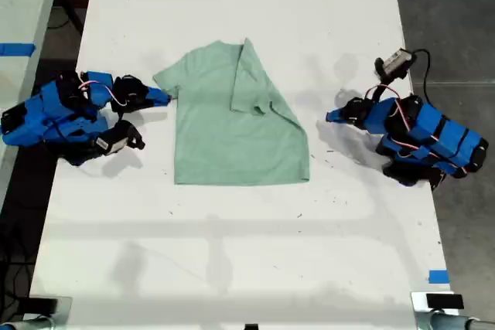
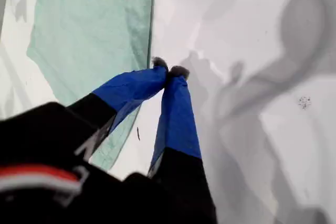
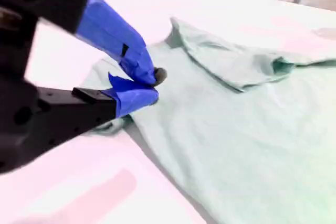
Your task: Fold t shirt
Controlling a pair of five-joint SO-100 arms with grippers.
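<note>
the t shirt [image 1: 232, 125] lies mid-surface [image 1: 232, 268], one sleeve folded over. my first hand [image 2: 169, 70], tips together and empty, rests off its exterior-view right edge. my second hand [image 3: 153, 86], pinched narrow, touches the exterior-view left sleeve.

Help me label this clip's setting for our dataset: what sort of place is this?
Probably a robotics lab or workshop, not a home. A long white table holds only the t shirt between two blue arms; blue tape marks its edge, and bare grey floor lies beside it.
</note>
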